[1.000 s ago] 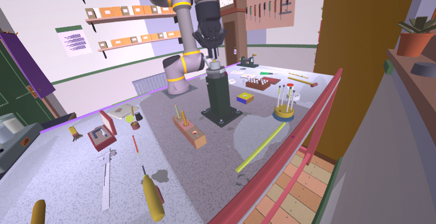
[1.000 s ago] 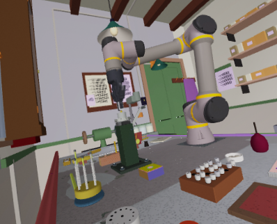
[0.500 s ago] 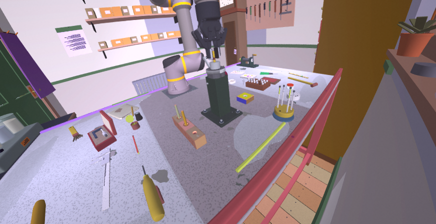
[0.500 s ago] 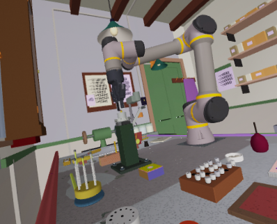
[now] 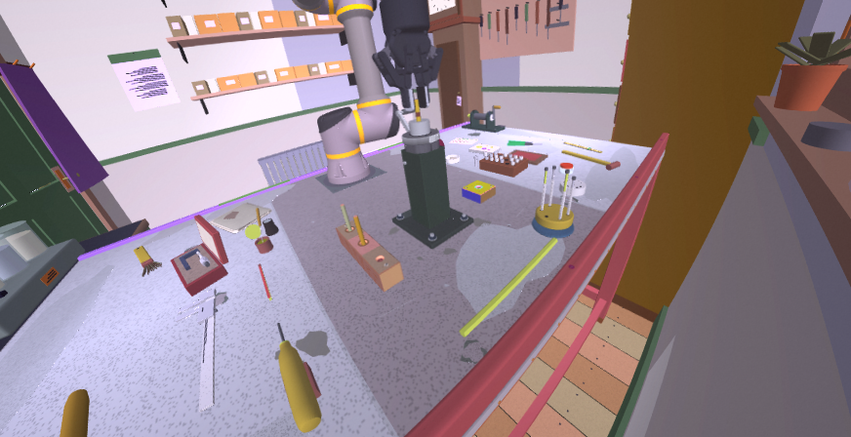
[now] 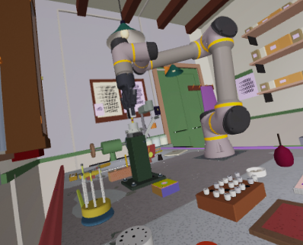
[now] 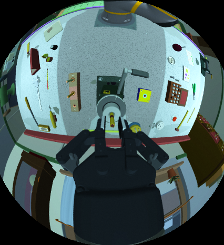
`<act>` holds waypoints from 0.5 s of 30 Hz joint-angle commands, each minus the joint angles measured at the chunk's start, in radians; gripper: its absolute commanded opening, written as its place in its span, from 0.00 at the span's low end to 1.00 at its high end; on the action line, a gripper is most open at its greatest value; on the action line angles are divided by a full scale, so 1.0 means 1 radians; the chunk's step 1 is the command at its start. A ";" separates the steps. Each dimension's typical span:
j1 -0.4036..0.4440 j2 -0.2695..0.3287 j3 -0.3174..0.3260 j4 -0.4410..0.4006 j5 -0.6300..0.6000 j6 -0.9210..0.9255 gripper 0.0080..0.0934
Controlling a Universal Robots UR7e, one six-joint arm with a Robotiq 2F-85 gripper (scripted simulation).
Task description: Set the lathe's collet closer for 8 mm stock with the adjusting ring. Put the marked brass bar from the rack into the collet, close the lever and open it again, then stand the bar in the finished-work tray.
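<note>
The marked brass bar [image 5: 417, 110] [image 7: 112, 118] stands in the collet, its lower part hidden inside the grey collet head [image 5: 417, 128] [image 7: 111, 106]. That head tops a dark green lathe column [image 5: 427, 188] [image 6: 137, 159] in the middle of the bench. My gripper [image 5: 415, 100] [image 6: 131, 114] [image 7: 112, 123] hangs straight above the bar, open and holding nothing. The grey lever [image 7: 126, 76] points away from the head toward the arm's base. The wooden rack [image 5: 369, 252] [image 7: 74, 91] left of the column holds two other bars. The round tray [image 5: 553, 220] [image 6: 97, 210] to the right carries several upright bars.
The red rail [image 5: 553, 292] runs along the bench's front edge. A yellow-green rod [image 5: 510, 286] lies in front of the tray. A small blue and yellow block [image 5: 478, 191] [image 6: 165, 187] sits right of the column. A brown block of white-capped pieces [image 6: 230, 193] lies beyond. Hand tools lie at left.
</note>
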State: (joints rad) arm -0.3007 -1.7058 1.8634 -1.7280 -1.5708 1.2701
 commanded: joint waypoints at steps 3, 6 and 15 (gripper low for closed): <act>0.000 -0.003 -0.018 0.019 0.000 0.000 0.28; 0.000 -0.006 -0.036 0.039 0.000 0.000 0.28; 0.000 -0.009 -0.066 0.074 0.000 0.000 0.28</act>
State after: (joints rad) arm -0.3007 -1.7144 1.7966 -1.6536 -1.5708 1.2701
